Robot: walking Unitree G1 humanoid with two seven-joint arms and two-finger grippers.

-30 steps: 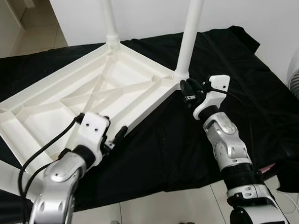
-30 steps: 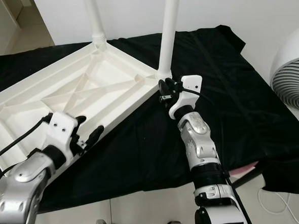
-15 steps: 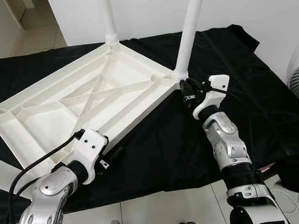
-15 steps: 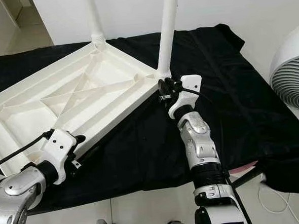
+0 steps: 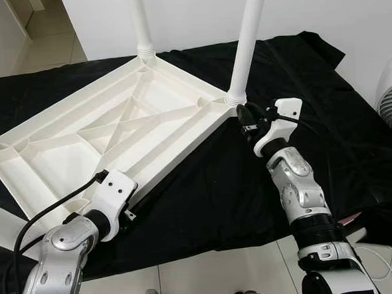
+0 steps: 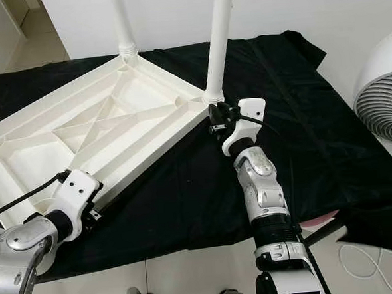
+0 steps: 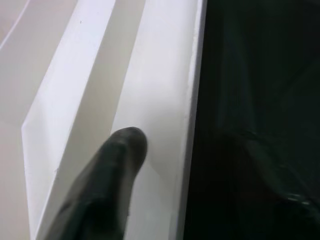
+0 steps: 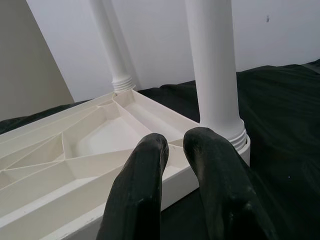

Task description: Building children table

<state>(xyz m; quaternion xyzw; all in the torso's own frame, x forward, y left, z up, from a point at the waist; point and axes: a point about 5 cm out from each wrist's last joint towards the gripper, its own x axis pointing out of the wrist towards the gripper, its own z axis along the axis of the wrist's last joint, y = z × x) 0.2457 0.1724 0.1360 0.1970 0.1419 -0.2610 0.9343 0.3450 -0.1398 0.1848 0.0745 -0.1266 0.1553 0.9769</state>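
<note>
The upturned white tabletop (image 5: 115, 132) lies on the black cloth (image 5: 300, 100) with legs screwed in at its far corners. The left gripper (image 5: 136, 205) straddles its near edge, fingers apart. The right gripper (image 5: 242, 115), fingers almost together and holding nothing, waits beside the right leg (image 5: 246, 44). Next, probably, more legs must be fitted.

White plastic child's tabletop (image 5: 115, 135) lies upside down on a black cloth, ribbed underside facing up with diagonal braces crossing between the rim walls. Two white round legs stand upright in its far corner sockets: one leg (image 5: 140, 24) at the back corner, another leg (image 5: 246, 40) at the right corner.
</note>
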